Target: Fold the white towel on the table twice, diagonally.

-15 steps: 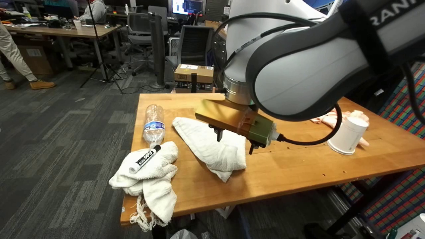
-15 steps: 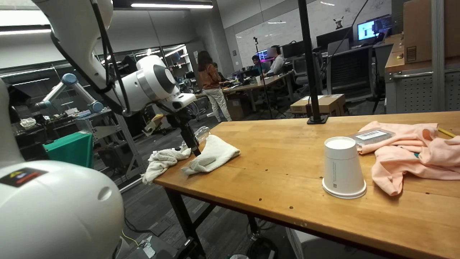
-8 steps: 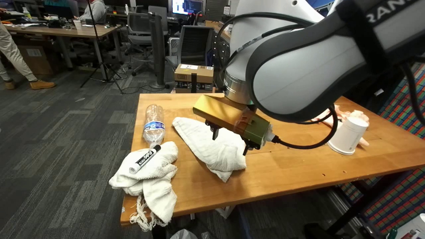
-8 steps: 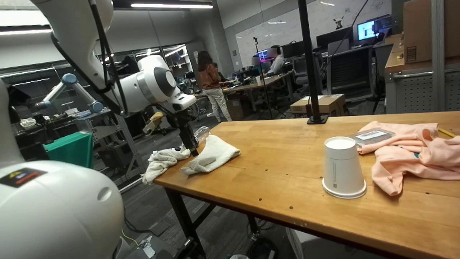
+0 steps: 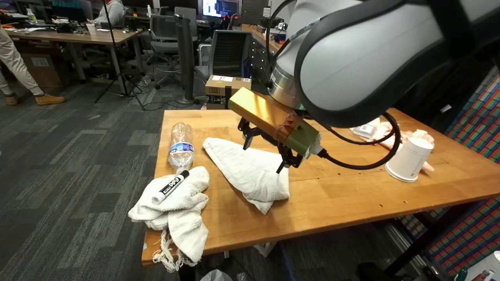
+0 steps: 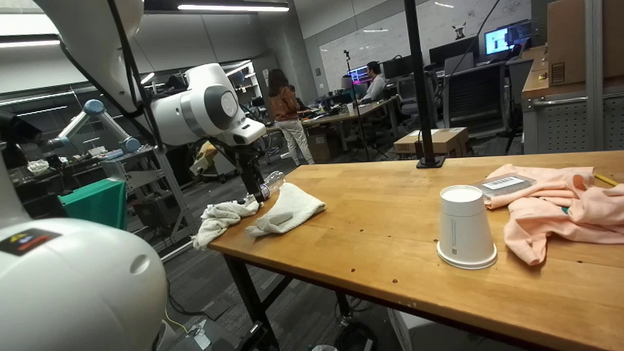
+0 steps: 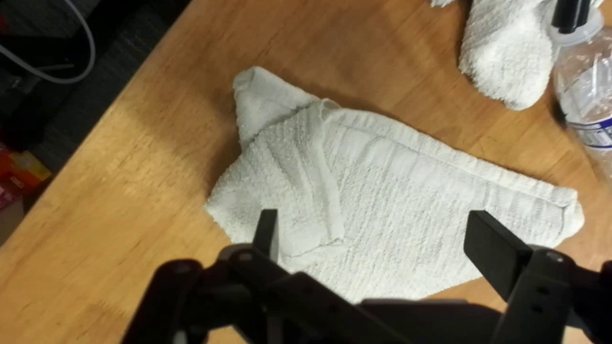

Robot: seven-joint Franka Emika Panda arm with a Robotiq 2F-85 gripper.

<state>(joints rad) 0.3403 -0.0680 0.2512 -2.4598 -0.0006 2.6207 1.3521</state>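
Observation:
The white towel lies folded on the wooden table, one pointed end narrow and the other bunched. In the wrist view a flap of the towel is turned over at its left part, with a small corner poking out beyond it. My gripper is open, its fingers wide apart with nothing between them. In an exterior view the gripper hangs tilted above the towel. Seen from the side, the gripper's tip stands over the table end, near the towel.
A lumpy rag with a black-and-white marker on it drapes over the table corner. Beside it lies a plastic bottle. Farther along stand an upturned white cup, pink cloth and a black post.
My gripper has risen away from the towel and tilted, its jaws staying wide. The towel, rag, marker and bottle have not moved.

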